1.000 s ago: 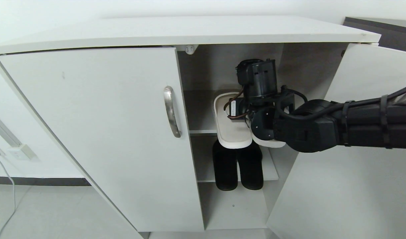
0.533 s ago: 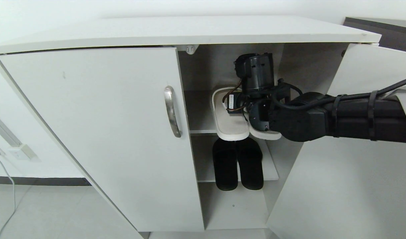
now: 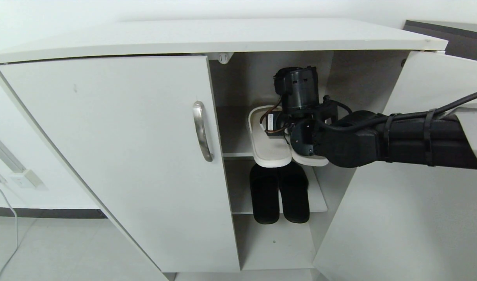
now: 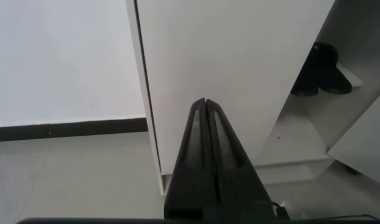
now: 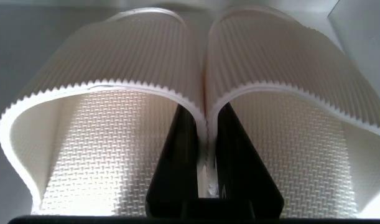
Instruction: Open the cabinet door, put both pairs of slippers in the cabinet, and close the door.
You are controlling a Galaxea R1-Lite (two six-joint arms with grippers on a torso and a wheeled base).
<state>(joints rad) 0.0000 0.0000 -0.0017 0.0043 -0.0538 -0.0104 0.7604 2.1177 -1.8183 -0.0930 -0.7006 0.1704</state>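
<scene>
The white cabinet [image 3: 207, 37] stands with its right door [image 3: 402, 195] swung open and its left door [image 3: 117, 156] shut. A pair of white slippers [image 3: 271, 150] lies on the upper shelf [image 3: 232, 134], heels jutting past the shelf edge. My right gripper [image 5: 205, 158] is shut on the white slippers [image 5: 202, 81], its fingers [image 5: 177, 155] pinching the two inner straps together. A pair of black slippers [image 3: 279, 195] sits on the middle shelf below. My left gripper [image 4: 205, 109] hangs shut and empty low in front of the left door, with the black slippers [image 4: 320, 78] off to one side.
The left door has a metal handle [image 3: 201, 130]. The bottom compartment [image 3: 275, 244] holds nothing. A wall socket with a cable [image 3: 8, 183] is on the left wall near the grey floor [image 3: 47, 249].
My right arm has moved the white slippers only slightly on the upper shelf. The black slippers and the doors have not moved.
</scene>
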